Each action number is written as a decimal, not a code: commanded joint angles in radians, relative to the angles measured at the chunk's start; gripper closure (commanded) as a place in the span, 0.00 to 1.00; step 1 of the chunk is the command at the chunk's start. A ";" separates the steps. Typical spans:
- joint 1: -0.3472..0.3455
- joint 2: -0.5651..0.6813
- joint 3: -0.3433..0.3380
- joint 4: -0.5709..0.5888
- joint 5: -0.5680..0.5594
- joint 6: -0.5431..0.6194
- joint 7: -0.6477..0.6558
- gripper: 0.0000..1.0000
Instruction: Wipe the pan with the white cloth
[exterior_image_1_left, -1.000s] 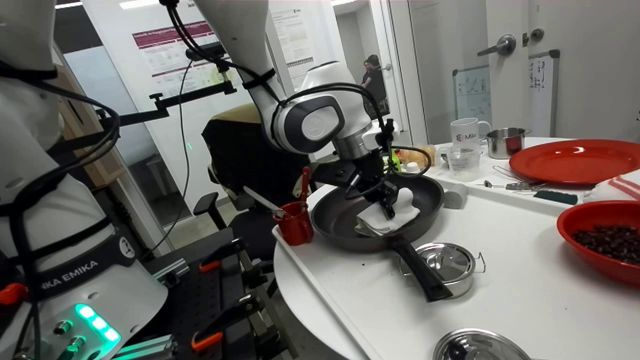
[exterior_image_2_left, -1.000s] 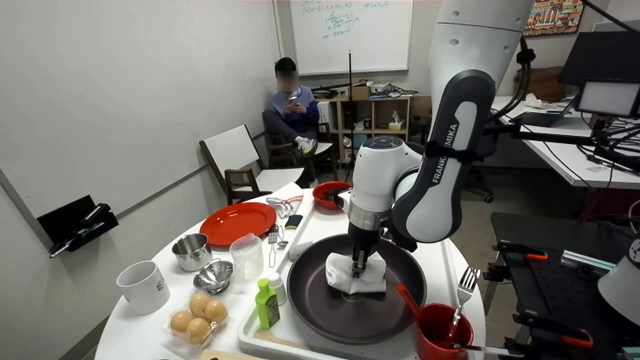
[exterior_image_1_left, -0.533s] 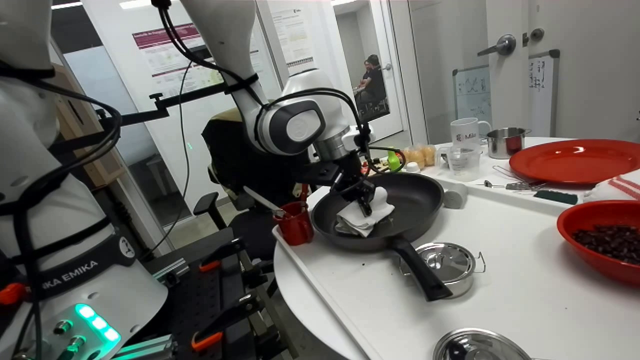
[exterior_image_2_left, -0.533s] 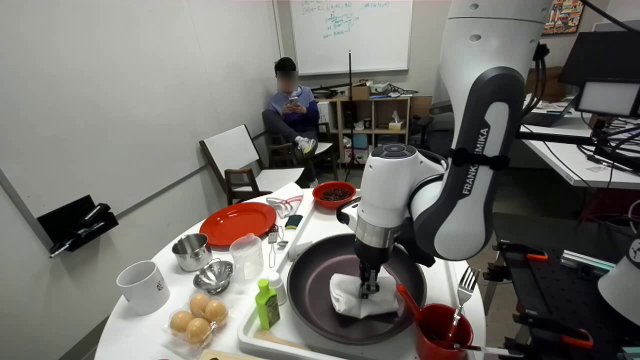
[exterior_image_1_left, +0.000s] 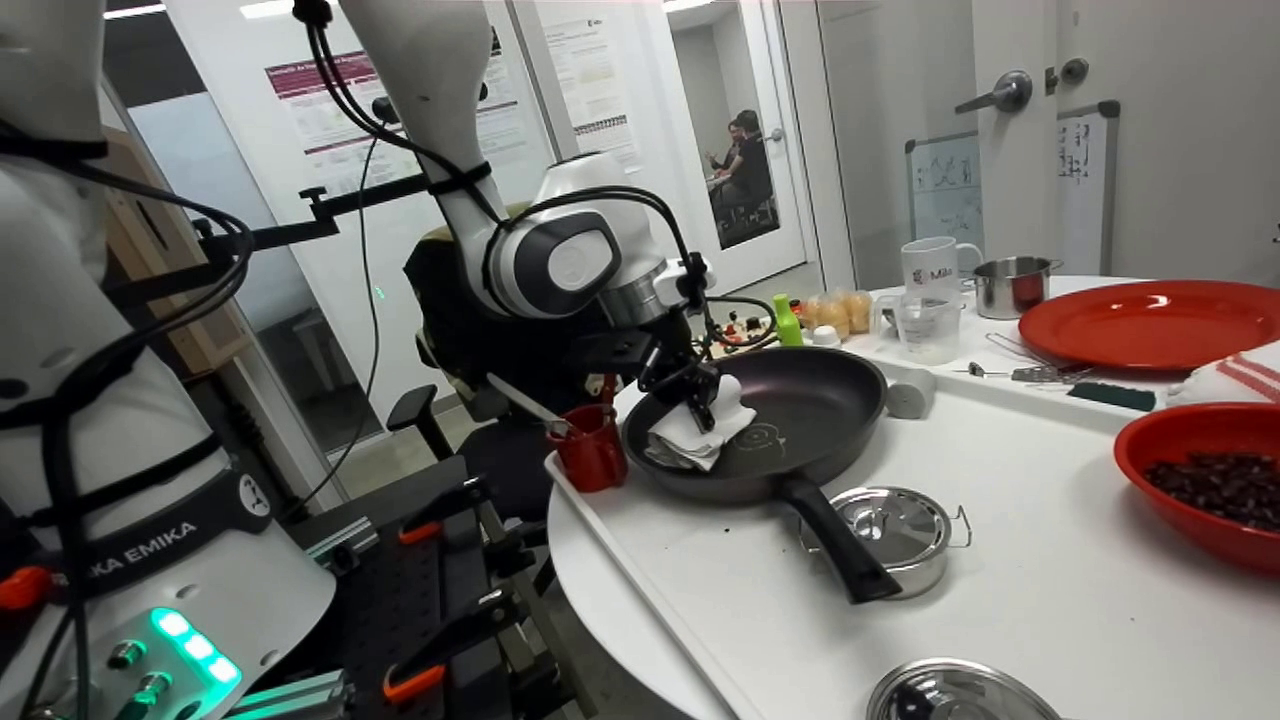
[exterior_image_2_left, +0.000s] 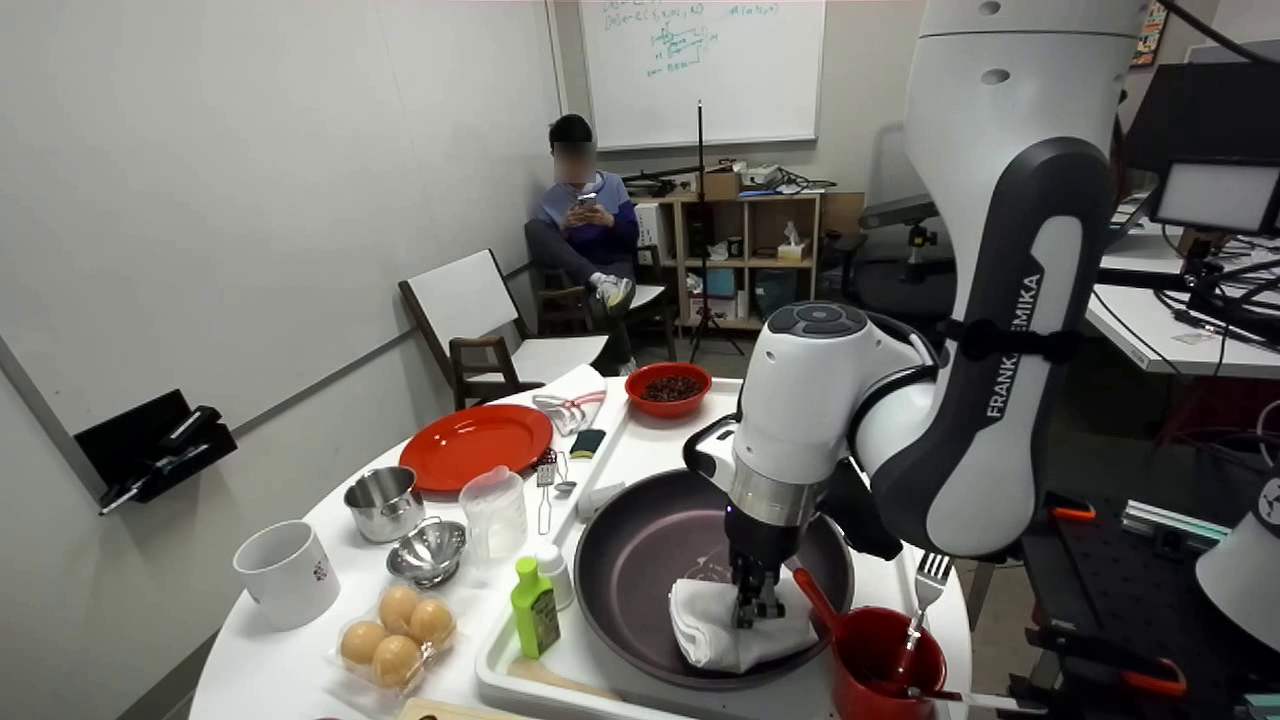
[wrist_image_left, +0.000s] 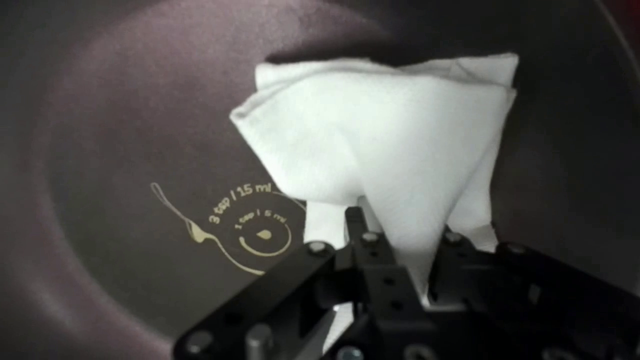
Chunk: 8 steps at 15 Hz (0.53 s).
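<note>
The dark pan sits on the white table, its black handle reaching over a steel pot; the pan also shows in an exterior view and in the wrist view. The folded white cloth lies in the pan on the side near the red mug, also seen in an exterior view and the wrist view. My gripper is shut on the cloth, with a fold pinched between its fingers. The cloth's underside is hidden. A printed mark shows at the pan's centre.
A red mug with a fork and other utensils stands against the pan's side. A green bottle and white shaker stand close by. The steel pot is under the handle. A red bowl holds beans.
My gripper and the cloth have slid across the pan floor from near the middle toward the red mug's side. The pan's printed centre mark has come into view. The pan stays in place.
</note>
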 joint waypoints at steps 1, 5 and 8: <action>0.024 0.034 -0.056 -0.021 -0.008 0.020 -0.005 0.91; 0.017 0.032 -0.105 -0.022 0.004 0.017 0.004 0.91; -0.004 0.036 -0.131 -0.012 0.015 0.010 0.014 0.91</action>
